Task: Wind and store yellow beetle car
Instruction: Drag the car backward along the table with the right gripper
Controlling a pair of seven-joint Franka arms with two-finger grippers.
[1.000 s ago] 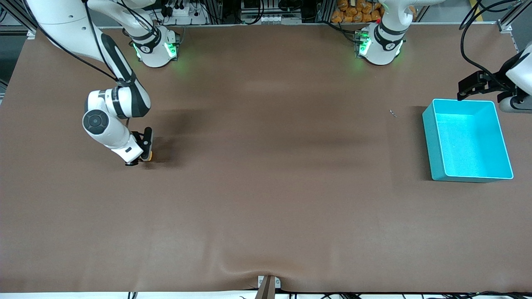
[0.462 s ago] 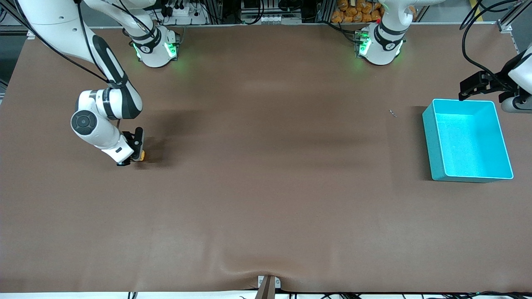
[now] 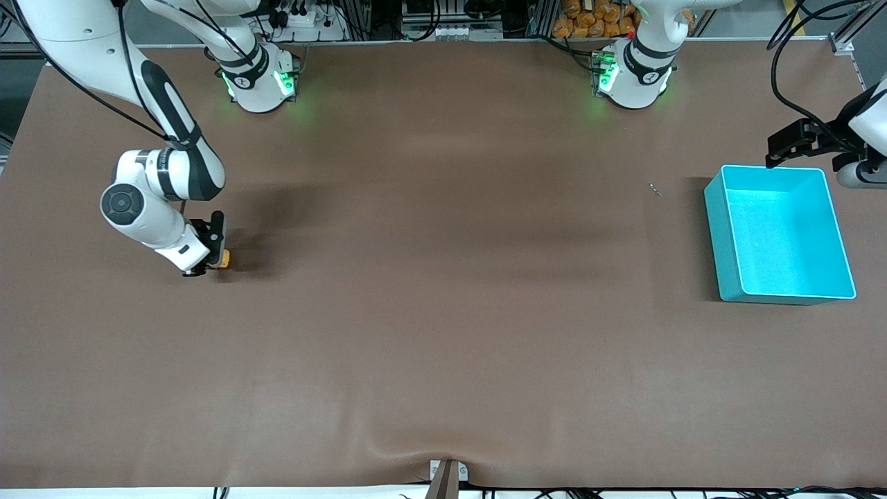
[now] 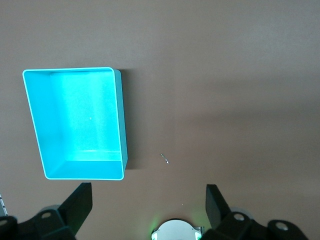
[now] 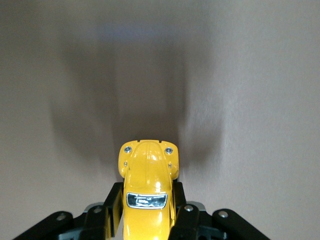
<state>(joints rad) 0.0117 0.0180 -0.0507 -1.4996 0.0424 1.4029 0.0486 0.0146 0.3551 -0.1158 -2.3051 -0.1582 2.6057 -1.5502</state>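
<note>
The right gripper (image 3: 216,258) is low at the brown table (image 3: 443,333) toward the right arm's end, its two black fingers (image 5: 111,207) pinched against the sides of the yellow beetle car (image 3: 224,260). In the right wrist view the yellow beetle car (image 5: 147,192) shows its rounded bonnet, two small headlights and a dark windscreen, with its nose sticking out past the fingertips over the bare brown surface; whether its wheels touch the table cannot be told. The right arm's white forearm reaches down to it from its base, which is farther from the front camera. A turquoise bin (image 3: 779,234) sits on the table toward the left arm's end, well apart from the car, open at the top, with nothing showing inside. A tiny dark speck (image 3: 654,188) lies on the table just beside the bin, toward the middle of the table. The left gripper (image 3: 807,156) waits in the air above the bin's rim that lies farthest from the front camera, with its fingers (image 4: 77,202) spread wide and nothing between them; its wrist view looks straight down on the bin (image 4: 75,122) and the speck (image 4: 164,158).
</note>
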